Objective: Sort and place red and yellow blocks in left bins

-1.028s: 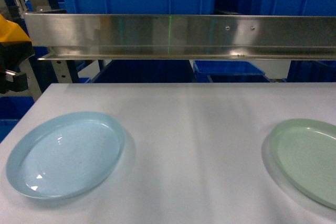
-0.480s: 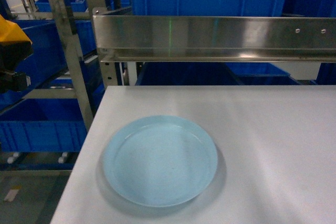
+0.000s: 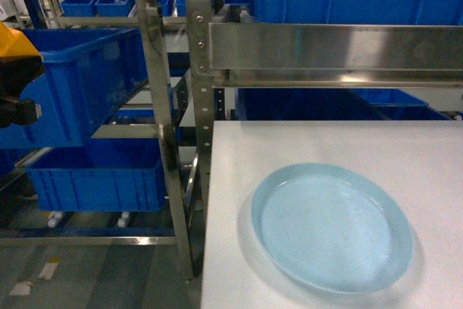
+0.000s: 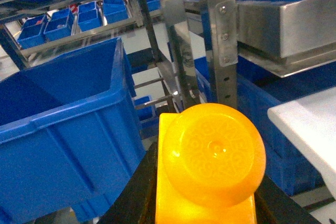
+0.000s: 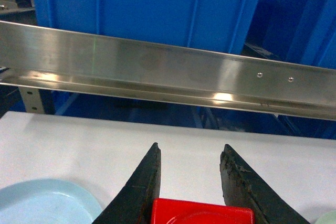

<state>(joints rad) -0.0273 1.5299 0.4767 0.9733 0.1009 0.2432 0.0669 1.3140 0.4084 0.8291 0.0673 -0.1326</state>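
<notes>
1. While held in the left gripper (image 4: 205, 203), the yellow block (image 4: 210, 166) is seen stud-first, with a dark finger on each side of it.
2. Behind it, a large blue bin (image 4: 63, 129) is racked on the left shelf (image 3: 163, 106); its interior is shadowed.
3. The red block (image 5: 202, 214) is clamped in the right gripper (image 5: 191, 182), above the white table (image 5: 79, 140).
4. A pale blue plate (image 3: 333, 226) is noted on the table, nothing in it.

A: Where does the plate (image 3: 331, 226) lie?
B: On the table (image 3: 304, 142), near its front-left corner.

A: And left of the table?
B: A rack (image 3: 160, 113) beside its left edge, holding one crate (image 3: 79, 81) above another (image 3: 98, 177). A rail (image 3: 333, 48) runs behind the far edge.
</notes>
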